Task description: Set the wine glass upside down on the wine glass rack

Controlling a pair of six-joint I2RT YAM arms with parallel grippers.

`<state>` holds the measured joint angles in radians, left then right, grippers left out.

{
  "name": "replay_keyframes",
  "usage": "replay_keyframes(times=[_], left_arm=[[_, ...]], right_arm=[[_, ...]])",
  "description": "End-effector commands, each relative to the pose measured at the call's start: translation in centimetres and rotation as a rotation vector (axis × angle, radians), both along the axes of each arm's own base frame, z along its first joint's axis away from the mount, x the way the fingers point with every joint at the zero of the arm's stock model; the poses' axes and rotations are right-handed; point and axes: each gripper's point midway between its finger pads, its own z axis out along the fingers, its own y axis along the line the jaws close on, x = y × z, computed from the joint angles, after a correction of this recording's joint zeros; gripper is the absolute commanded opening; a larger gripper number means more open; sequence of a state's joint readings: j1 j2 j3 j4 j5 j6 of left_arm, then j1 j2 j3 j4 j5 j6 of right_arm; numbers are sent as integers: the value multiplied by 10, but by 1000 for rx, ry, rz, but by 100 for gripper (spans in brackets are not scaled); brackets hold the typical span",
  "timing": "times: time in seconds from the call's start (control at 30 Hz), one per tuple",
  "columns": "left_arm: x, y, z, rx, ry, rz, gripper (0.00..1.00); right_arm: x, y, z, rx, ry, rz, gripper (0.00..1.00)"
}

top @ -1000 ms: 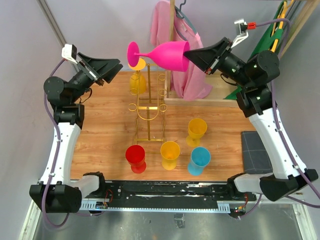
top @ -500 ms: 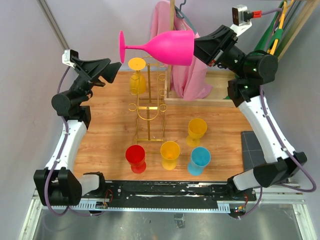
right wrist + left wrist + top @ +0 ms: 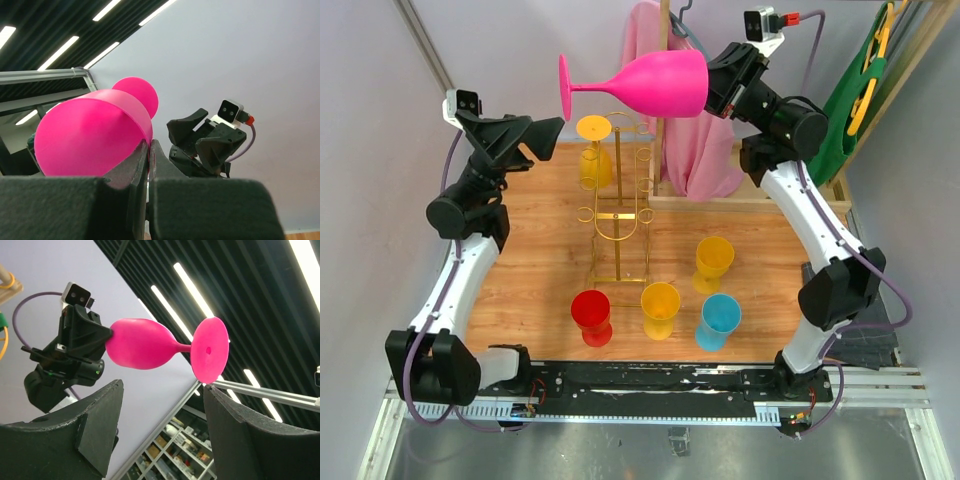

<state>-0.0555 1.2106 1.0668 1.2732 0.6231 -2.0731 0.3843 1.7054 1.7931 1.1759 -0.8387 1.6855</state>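
Observation:
The pink wine glass (image 3: 645, 85) is held high and on its side, its foot pointing left, above the gold wire wine glass rack (image 3: 618, 205). My right gripper (image 3: 712, 88) is shut on the rim of its bowl; in the right wrist view the pads pinch the pink rim (image 3: 142, 130). My left gripper (image 3: 545, 135) is open and empty, pointing up, just left of and below the glass's foot; the left wrist view shows the glass (image 3: 150, 343) above its spread fingers. A yellow glass (image 3: 594, 150) hangs upside down on the rack.
Red (image 3: 591, 316), yellow (image 3: 660, 308), yellow (image 3: 713, 262) and blue (image 3: 720, 320) cups stand on the wooden table in front of the rack. A wooden clothes stand with a pink garment (image 3: 690, 140) is behind the rack. A dark mat (image 3: 830, 300) lies right.
My right arm has lifted and swung the pink glass up and a little left, level on its side. My left gripper has risen and turned toward the glass's foot.

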Motion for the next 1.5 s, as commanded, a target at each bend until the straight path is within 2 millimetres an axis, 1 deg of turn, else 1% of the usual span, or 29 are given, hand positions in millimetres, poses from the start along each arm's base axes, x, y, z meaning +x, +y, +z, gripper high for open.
replay_keyframes(times=[0.0, 0.2, 0.27, 0.57, 0.77, 0.87, 0.9, 1.0, 1.13, 1.2, 1.23, 1.27, 1.4, 1.47], left_arm=[[-23, 3, 20, -64, -71, -69, 70], [-36, 0, 27, -84, -101, -96, 70], [-40, 1, 28, -89, -103, -103, 68], [-58, 1, 34, -101, -112, -128, 65], [-64, 1, 37, -114, -113, -145, 62], [-65, 1, 38, -117, -111, -148, 60], [-65, 1, 38, -117, -108, -149, 58], [-63, 1, 38, -119, -105, -150, 43], [-62, 0, 38, -119, -106, -149, 28], [-61, 0, 38, -119, -105, -152, 15], [-61, 0, 38, -117, -102, -154, 5], [-61, 0, 38, -117, -100, -156, 1], [-62, -1, 42, -112, -106, -155, 0], [-65, 0, 45, -115, -119, -155, 0]], right_arm=[[-43, -2, 19, 52, -115, 105, 1], [-39, 17, 7, 43, -93, 150, 1], [-34, 22, 2, 38, -79, 156, 1], [-11, 34, -16, 23, -24, 161, 1], [0, 40, -22, 24, -2, 161, 1], [1, 44, -26, 19, 4, 170, 1], [1, 46, -27, 18, 5, 174, 1], [2, 47, -30, 17, 12, 176, 1], [2, 48, -32, 10, 13, 178, 1], [1, 47, -31, 11, 9, 178, 1], [1, 47, -31, 11, 7, 179, 1], [0, 47, -30, 11, 6, 180, 1], [-3, 46, -31, 10, -1, 182, 1], [-5, 45, -31, 11, -4, 183, 2]])
